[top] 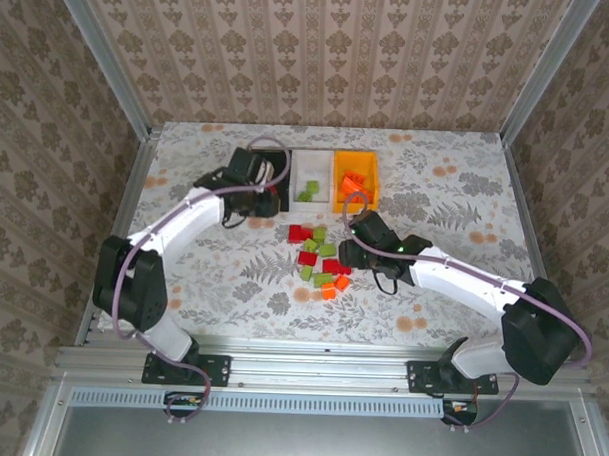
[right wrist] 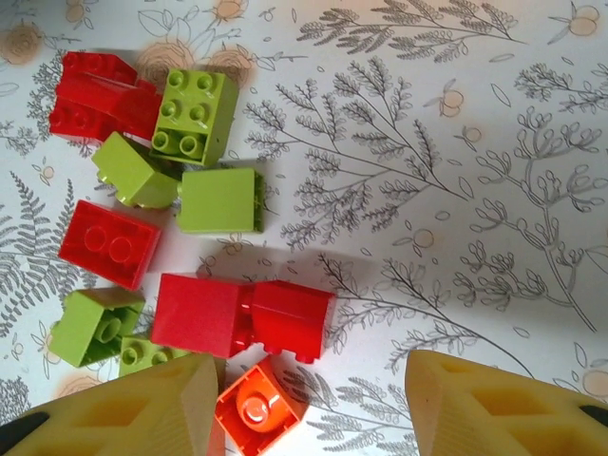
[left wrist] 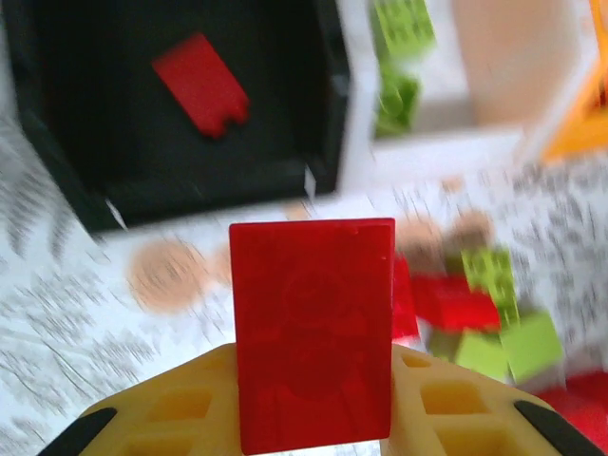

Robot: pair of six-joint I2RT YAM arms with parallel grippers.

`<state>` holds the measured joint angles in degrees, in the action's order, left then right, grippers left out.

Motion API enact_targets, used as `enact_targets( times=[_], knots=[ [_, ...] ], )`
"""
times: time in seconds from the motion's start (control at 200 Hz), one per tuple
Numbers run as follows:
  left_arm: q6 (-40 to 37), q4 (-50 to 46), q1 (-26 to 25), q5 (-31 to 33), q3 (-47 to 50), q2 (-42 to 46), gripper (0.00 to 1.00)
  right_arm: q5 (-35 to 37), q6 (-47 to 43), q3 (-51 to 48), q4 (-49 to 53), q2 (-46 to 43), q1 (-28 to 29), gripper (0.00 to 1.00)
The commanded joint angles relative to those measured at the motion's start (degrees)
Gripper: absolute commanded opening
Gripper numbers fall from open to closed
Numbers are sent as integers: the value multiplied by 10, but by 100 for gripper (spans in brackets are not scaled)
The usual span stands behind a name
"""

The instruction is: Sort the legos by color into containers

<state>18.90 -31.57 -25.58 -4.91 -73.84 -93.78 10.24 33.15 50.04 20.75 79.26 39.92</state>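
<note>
My left gripper (left wrist: pixel 313 389) is shut on a red lego (left wrist: pixel 313 328), held upright just in front of the black container (left wrist: pixel 328 114). One red lego (left wrist: pixel 199 84) lies inside that container. The white container (top: pixel 309 168) holds lime green legos (left wrist: pixel 399 57), and the orange-yellow container (top: pixel 356 162) holds orange ones (top: pixel 352 182). My right gripper (right wrist: pixel 309 404) hangs open over the loose pile (top: pixel 318 261). An orange lego (right wrist: pixel 259 410) lies beside its left finger (right wrist: pixel 142 408). Red legos (right wrist: pixel 242 318) and lime green legos (right wrist: pixel 195 116) lie beyond it.
The three containers stand joined in a row at the back of the floral tablecloth (top: pixel 456 193). The left arm (top: pixel 185 219) reaches across to the black one and hides part of it. Metal frame rails (top: pixel 136 182) border the table.
</note>
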Motion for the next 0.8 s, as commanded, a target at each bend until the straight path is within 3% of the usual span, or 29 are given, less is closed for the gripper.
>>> enact_targets(
  times=[0.0, 0.12, 0.385, 0.52, 0.705, 0.795],
  knots=[
    [-18, -36, 32, -15, -69, -64, 32, 3, -10, 22, -19, 24, -4, 56],
    [-26, -50, 51, -62, -161, -149, 32, -1, -17, 25, -23, 33, -9, 56],
    [-25, -113, 61, -89, -333, -285, 38, -2, -41, 60, -22, 55, -15, 56],
    [-10, -117, 62, -77, -337, -297, 45, -8, -43, 66, -24, 61, -15, 57],
    [-1, -111, 62, -91, -321, -271, 71, -27, -45, 93, -29, 87, -14, 58],
    [-1, -107, 59, -102, -304, -227, 72, -27, -41, 109, -37, 111, -14, 58]
  ],
)
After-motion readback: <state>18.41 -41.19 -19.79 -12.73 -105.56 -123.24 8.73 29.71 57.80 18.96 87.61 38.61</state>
